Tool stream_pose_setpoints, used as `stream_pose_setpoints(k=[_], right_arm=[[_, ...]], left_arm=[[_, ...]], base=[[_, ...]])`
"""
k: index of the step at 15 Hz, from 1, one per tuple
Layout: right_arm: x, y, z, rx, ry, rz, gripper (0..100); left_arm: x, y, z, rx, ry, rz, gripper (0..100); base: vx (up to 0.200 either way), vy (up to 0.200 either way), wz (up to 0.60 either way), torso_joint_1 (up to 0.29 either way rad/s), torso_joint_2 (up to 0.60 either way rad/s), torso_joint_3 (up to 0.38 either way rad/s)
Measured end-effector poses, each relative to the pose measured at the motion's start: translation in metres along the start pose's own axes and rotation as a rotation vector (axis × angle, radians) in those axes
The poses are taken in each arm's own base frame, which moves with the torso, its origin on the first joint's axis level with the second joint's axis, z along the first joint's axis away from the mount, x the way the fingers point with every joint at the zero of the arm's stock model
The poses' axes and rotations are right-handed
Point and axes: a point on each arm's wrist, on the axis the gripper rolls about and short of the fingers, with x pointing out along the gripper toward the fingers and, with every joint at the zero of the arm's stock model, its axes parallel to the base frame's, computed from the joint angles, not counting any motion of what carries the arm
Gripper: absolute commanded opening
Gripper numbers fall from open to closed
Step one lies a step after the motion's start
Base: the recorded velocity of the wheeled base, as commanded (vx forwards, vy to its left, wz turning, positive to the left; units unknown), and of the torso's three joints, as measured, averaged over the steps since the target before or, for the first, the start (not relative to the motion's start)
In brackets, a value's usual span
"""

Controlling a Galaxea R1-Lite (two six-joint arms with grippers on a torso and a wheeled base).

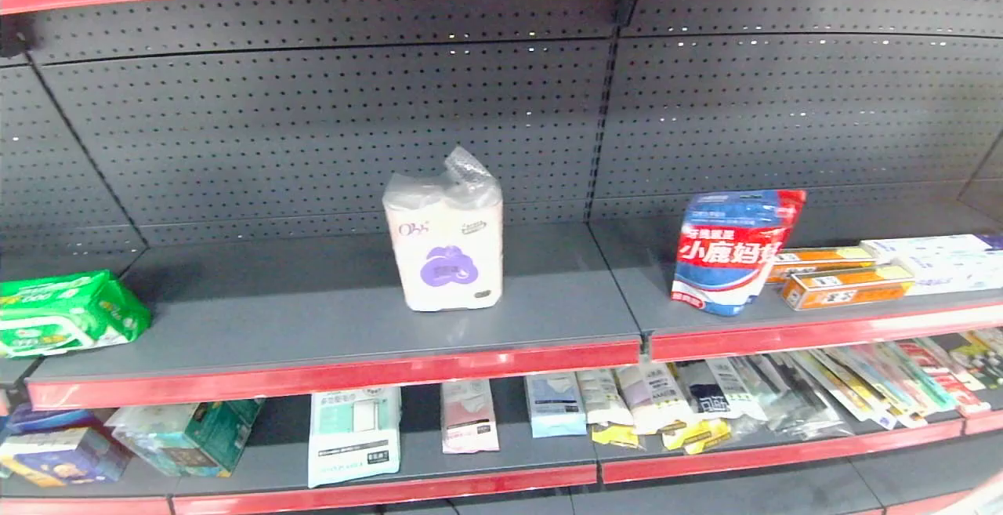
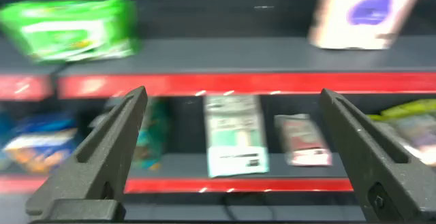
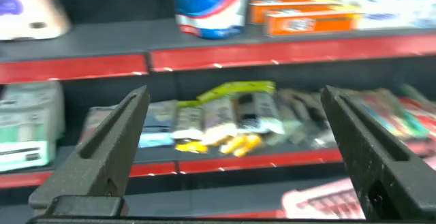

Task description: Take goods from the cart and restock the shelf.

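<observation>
Shelf (image 1: pixel 274 303) holds one tissue pack (image 1: pixel 443 241) beyond both splayed, empty jaws (left gripper (image 2: pixel 233 93), right gripper (image 3: pixel 233 91)); restocking looks mostly undone.

My left pincer (image 2: pixel 233 93) and right pincer (image 3: pixel 235 91): each has two dark grey, matte, wedge-shaped fingers (image 2: pixel 109 149) tapering to blunt tips.

Shelf board (image 1: pixel 313 295): matt grey, smooth metal; perforated back panel (image 1: pixel 313 123); glossy red front strip (image 1: pixel 353 374). Tissue pack (image 1: pixel 444 241): crinkled clear plastic film. Pouch (image 1: pixel 733 252), right of the tissue pack: glossy printed plastic.
</observation>
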Motion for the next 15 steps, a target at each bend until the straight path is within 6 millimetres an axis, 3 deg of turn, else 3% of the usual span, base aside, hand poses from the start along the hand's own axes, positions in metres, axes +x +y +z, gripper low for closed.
stream_pose_setpoints(k=[11,15], right_arm=[[0.0000,0.0000,0.0000,0.001,0.000,0.000,100],[0.0000,0.0000,0.0000,0.006,0.000,-0.001,100]], left_arm=[[0.0000,0.0000,0.0000,0.000,0.000,0.001,100],[0.0000,0.0000,-0.0001,0.000,0.001,0.000,100]], base=[[0.000,0.000,-0.60,0.004,0.00,0.004],[0.000,0.000,0.00,0.000,0.00,0.000]])
